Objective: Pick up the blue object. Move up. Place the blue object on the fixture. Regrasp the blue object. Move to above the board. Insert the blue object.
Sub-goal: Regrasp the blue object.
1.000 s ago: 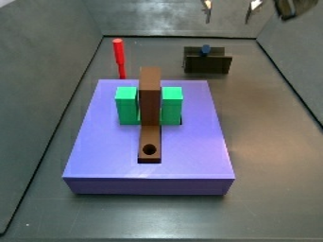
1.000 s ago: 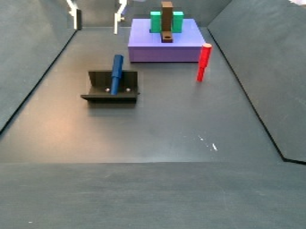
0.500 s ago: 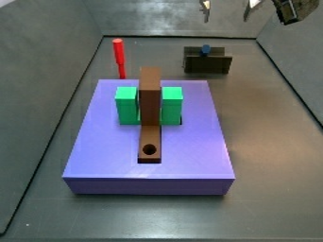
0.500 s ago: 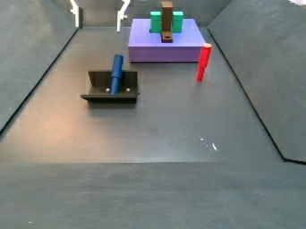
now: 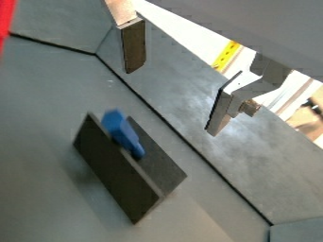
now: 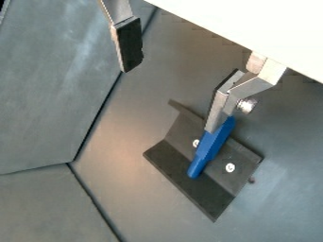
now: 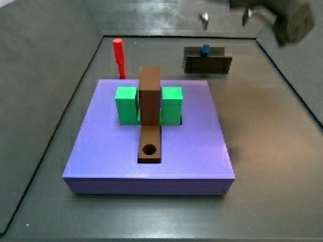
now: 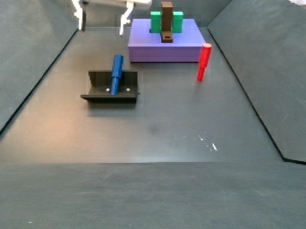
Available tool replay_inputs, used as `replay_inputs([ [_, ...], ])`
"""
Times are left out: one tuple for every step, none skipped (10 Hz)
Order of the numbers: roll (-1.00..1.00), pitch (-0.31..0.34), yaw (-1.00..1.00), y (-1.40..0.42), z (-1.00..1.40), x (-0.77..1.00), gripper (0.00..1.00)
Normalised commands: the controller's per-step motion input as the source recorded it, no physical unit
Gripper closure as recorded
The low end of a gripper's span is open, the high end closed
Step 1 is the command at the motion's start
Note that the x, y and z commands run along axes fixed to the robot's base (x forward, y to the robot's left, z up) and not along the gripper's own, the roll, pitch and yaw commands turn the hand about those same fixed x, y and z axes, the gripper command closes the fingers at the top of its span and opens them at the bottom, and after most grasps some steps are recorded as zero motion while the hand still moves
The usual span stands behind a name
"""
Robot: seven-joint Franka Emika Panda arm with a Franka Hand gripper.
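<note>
The dark grey floor [image 8: 156,125] carries three things directly: the fixture [image 8: 111,89], a red upright peg [image 8: 203,63] and a violet platform [image 7: 151,137]. In both side views the fixture stands well apart from the platform, and the red peg stands just beside the platform's edge. The gripper [image 8: 104,13] hangs above the floor, touching nothing.

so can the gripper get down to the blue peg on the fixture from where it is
Probably yes. The gripper hangs open and empty above the blue peg, which lies in the fixture. In both wrist views nothing sits between the fingers and the peg; the red peg stands well aside.
</note>
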Motion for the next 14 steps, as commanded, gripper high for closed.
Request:
replay_inputs([
  [0.44,0.100,0.00,0.00,-0.52,-0.02,0.00],
  [0.00,0.000,-0.01,0.00,-0.32,-0.01,0.00],
  [-0.17,-0.129,0.00,0.13,-0.21,-0.11,0.00],
  [-0.24,-0.197,0.00,0.21,-0.13,-0.23,0.00],
  [-0.38,-0.266,0.00,0.27,-0.13,-0.32,0.00],
  [-0.38,-0.323,0.00,0.23,-0.15,-0.32,0.00],
  [-0.27,-0.297,0.00,0.18,-0.15,-0.27,0.00],
  [-0.03,-0.169,0.00,0.01,-0.08,-0.17,0.00],
  [0.03,0.000,0.00,-0.01,-0.10,0.00,0.00],
  [0.22,0.000,0.00,-0.12,-0.15,0.01,0.00],
  [0.32,0.000,0.00,-0.10,-0.24,0.00,0.00],
  [0.35,0.000,0.00,-0.09,-0.27,0.00,0.00],
  [0.31,0.000,0.00,-0.02,-0.25,0.00,0.00],
  [0.46,0.000,0.00,0.00,-0.31,0.00,0.00],
])
